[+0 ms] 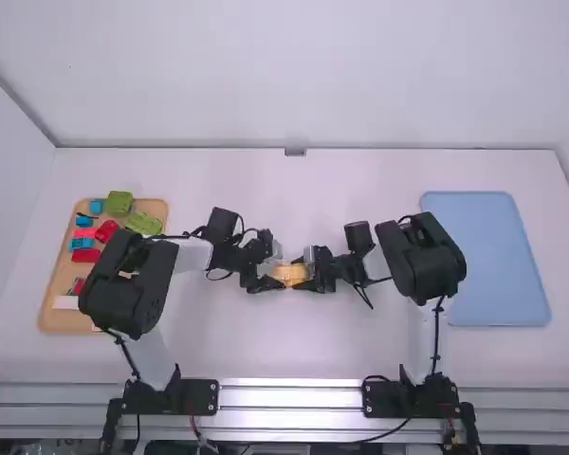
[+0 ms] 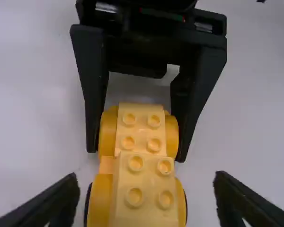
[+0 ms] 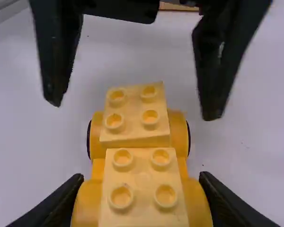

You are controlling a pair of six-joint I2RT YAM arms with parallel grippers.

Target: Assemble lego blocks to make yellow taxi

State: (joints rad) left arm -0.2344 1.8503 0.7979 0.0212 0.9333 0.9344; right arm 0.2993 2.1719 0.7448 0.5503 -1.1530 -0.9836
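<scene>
Our left gripper (image 2: pixel 146 181) stands open, its fingers spread wide on either side of the part-built taxi (image 1: pixel 290 274) with a gap at both flanks, and it has hold of nothing. Our right gripper (image 2: pixel 137 156) is closed on the taxi's other end, fingers pressed to its rounded yellow sides (image 3: pixel 87 203). We have the taxi between the two arms, near the middle of the table (image 1: pixel 294 341).

What we read next hangs on one line: the taxi's long axis runs left to right across the table, from one gripper straight towards the other. The left-end block (image 3: pixel 135 113) is nearer our left gripper, the right-end block (image 3: pixel 142 189) nearer our right. Seen from the right wrist, the left-end block sits slightly askew to its neighbour, so we judge it needs squaring up or pressing home.

For that, our left fingers probably want to close across the short axis, level with that block, while the right anchors the taxi. If we push off that line, we could swivel the taxi in the right grip or pop the block loose.

Off to the left, the tan tray (image 1: pixel 66 324) holds coloured pieces (image 1: pixel 85 255); well apart on the right lies a blue mat (image 1: pixel 493 256).
</scene>
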